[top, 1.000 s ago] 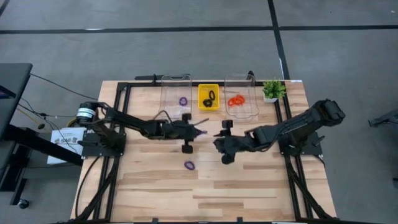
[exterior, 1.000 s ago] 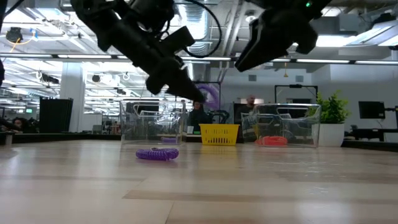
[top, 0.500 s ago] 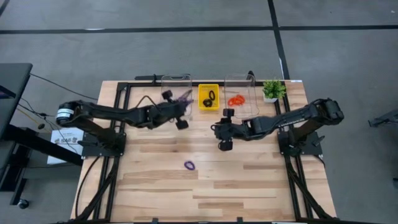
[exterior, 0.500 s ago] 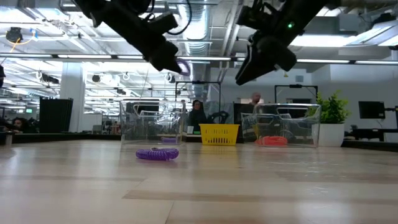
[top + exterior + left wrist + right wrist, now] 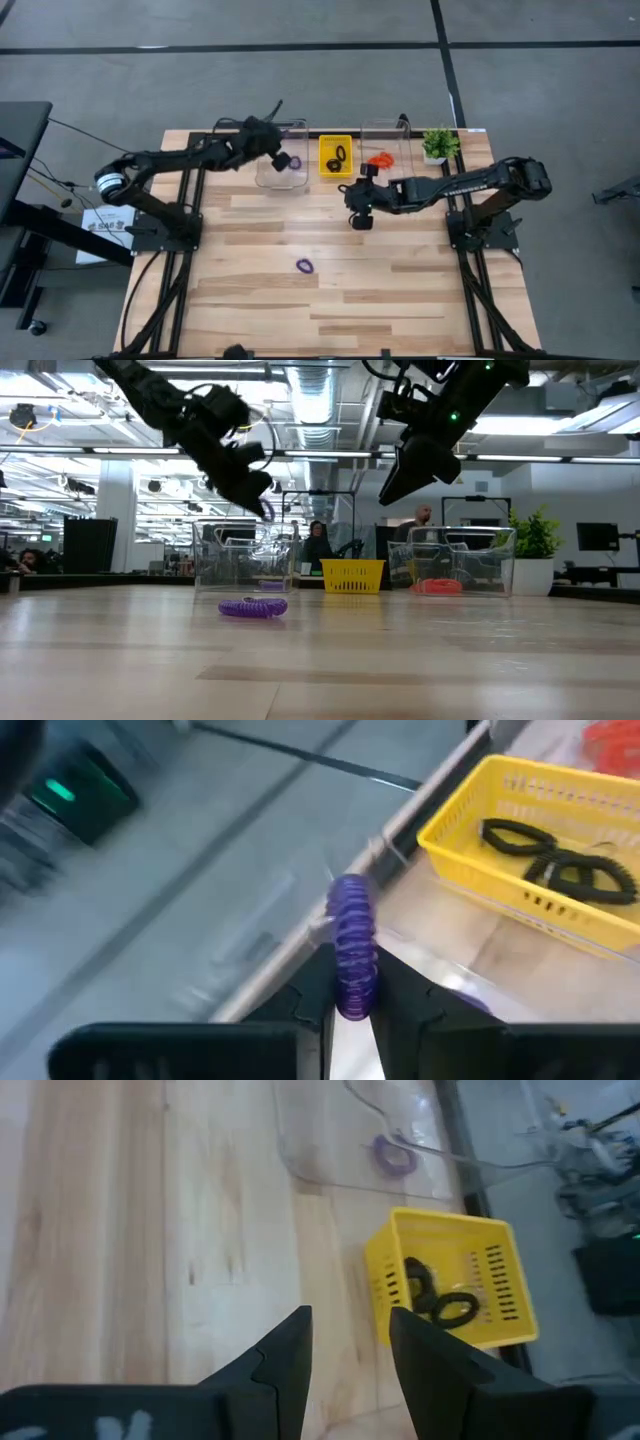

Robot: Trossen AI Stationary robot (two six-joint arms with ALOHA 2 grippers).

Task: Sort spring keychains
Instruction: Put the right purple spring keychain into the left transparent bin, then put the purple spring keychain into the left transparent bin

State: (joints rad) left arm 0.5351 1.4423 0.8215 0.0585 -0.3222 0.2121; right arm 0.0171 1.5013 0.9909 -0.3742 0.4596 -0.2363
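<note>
purple spring keychain [image 5: 352,955] sits pinched between the fingertips of the left gripper [image 5: 262,131], standing on edge between the two dark fingers [image 5: 310,988]. that gripper hangs above the left clear bin [image 5: 283,175], at the far side of the table [image 5: 340,290]; in the low view it shows above the bin's rim with the purple coil at its tip [image 5: 266,510]. a second purple spring keychain [image 5: 294,161] lies on the floor of that same bin, and a third purple spring keychain [image 5: 304,266] [image 5: 253,607] lies alone on the bare wood near the table's middle, well apart from both arms; the low view shows it flat on the boards in front of the left bin.

two black spring keychains [image 5: 338,157] rest inside the yellow tray [image 5: 324,166], which stands between the two clear bins; in the left wrist view they lie touching each other [image 5: 560,855]. orange-red spring keychains [image 5: 379,160] lie in the right clear bin [image 5: 404,178], and their exact number cannot be told.

the right gripper [image 5: 358,205] hovers over the table just in front of the yellow tray, its fingers [image 5: 283,1355] spread apart with nothing between them, the wood showing through the gap. a small potted plant [image 5: 437,144] stands at the far right corner, beside the right bin.
</note>
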